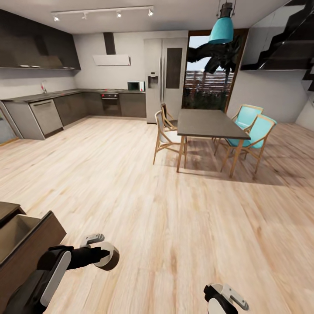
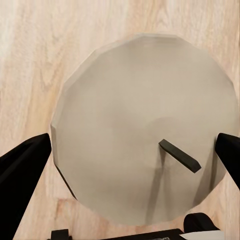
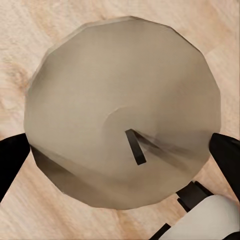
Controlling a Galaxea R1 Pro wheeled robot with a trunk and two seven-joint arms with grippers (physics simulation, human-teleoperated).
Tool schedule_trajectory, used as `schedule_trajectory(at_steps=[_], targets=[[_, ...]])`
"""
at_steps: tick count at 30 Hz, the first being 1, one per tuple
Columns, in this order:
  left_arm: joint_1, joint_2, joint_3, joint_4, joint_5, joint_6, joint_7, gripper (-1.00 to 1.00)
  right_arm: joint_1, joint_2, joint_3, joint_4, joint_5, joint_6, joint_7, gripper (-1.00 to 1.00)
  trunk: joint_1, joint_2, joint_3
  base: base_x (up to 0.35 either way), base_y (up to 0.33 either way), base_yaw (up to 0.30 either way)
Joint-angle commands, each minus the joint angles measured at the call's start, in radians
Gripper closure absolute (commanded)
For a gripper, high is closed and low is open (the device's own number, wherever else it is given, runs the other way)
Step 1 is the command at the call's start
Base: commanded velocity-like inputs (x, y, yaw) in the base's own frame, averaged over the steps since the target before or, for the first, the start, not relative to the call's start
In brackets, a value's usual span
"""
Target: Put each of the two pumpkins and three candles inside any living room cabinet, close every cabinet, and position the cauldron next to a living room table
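Note:
My left gripper (image 1: 101, 254) is shut on an off-white candle (image 1: 109, 258), held low over the wood floor just right of the cabinet (image 1: 30, 250). The cabinet's dark brown drawer stands open and shows a pale interior. In the left wrist view the candle (image 2: 135, 100) with its dark wick sits between the black fingers (image 2: 22, 172). My right gripper (image 1: 223, 298) is at the lower edge of the head view. In the right wrist view its fingers (image 3: 227, 155) clamp a second beige candle (image 3: 120, 85). The pumpkins and the cauldron are out of view.
A tall dark dining table (image 1: 207, 124) with wooden and teal chairs (image 1: 255, 135) stands ahead to the right. Kitchen counters (image 1: 48, 109) and a fridge (image 1: 163, 74) line the far wall. Wide wood floor (image 1: 131, 183) lies between me and them.

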Motion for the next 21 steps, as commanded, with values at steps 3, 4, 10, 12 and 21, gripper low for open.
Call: schedule_trajectory(at_steps=[3, 4, 10, 12, 21], targets=[[0.0, 0.0, 0.0, 0.0, 0.003, 0.0, 0.0, 1.0, 0.0, 0.0, 0.0, 0.0, 0.001, 0.0, 0.0, 1.0, 0.0, 0.0, 0.0, 0.324, 0.0, 0.047], [0.0, 0.0, 0.0, 0.0, 0.003, 0.0, -0.001, 1.0, 0.0, 0.0, 0.0, 0.0, 0.001, 0.0, -0.001, 1.0, 0.0, 0.0, 0.0, 0.324, 0.0, 0.078], [0.0, 0.0, 0.0, 0.0, 0.003, 0.0, 0.0, 1.0, 0.0, 0.0, 0.0, 0.0, 0.001, 0.001, 0.0, 1.0, 0.0, 0.0, 0.0, 0.324, 0.0, 0.134], [0.0, 0.0, 0.0, 0.0, 0.003, 0.0, 0.0, 1.0, 0.0, 0.0, 0.0, 0.0, 0.002, 0.001, 0.0, 1.0, 0.0, 0.0, 0.0, 0.324, 0.0, 0.186], [0.0, 0.0, 0.0, 0.0, 0.003, 0.0, 0.0, 1.0, 0.0, 0.0, 0.0, 0.0, 0.002, 0.002, 0.0, 1.0, 0.0, 0.0, 0.0, 0.319, -0.028, 0.219]])
